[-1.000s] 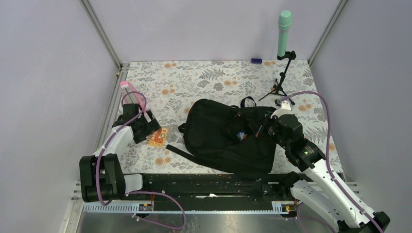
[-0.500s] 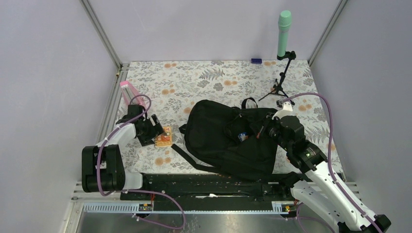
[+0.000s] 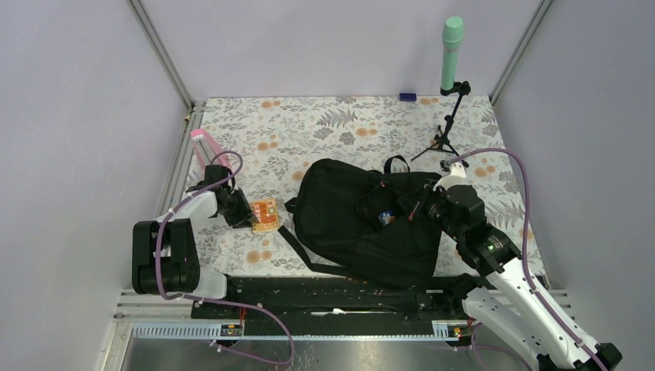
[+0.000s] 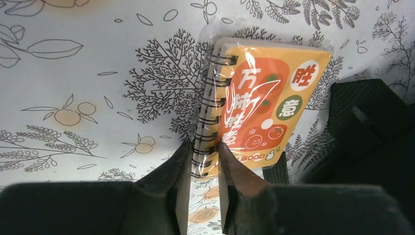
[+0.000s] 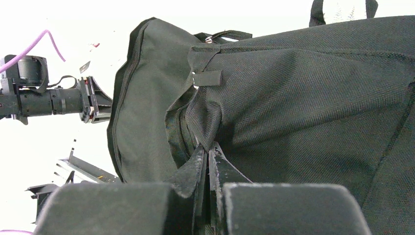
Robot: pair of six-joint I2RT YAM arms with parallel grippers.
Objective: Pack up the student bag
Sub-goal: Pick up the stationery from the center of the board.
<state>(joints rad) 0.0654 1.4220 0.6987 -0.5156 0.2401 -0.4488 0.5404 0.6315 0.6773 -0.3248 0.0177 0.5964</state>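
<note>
From overhead the left gripper (image 3: 246, 212) just looked like a dark lump parked against a little orange notebook (image 3: 265, 215) on the flowery table (image 3: 309, 127), and I honestly couldn't read the jaws from up there. The left wrist camera sorted that out: the fingers (image 4: 178, 169) were pulled in to a narrow gap with the notebook's spiral-bound edge pinched between them, the cover running up and away from the tips. A black strap (image 4: 367, 115) lay off to the right of those jaws. Same deal on the other side: overhead, the right gripper (image 3: 417, 209) was buried in the student bag (image 3: 347, 224), nothing more to see. Its wrist camera showed the jaws squeezed fully together on a fold of the black fabric, with the bulk of the bag ahead of and above the tips. The bag lay slumped on the table between the two grippers, right up against the right jaws and near, but apart from, the left ones.
</note>
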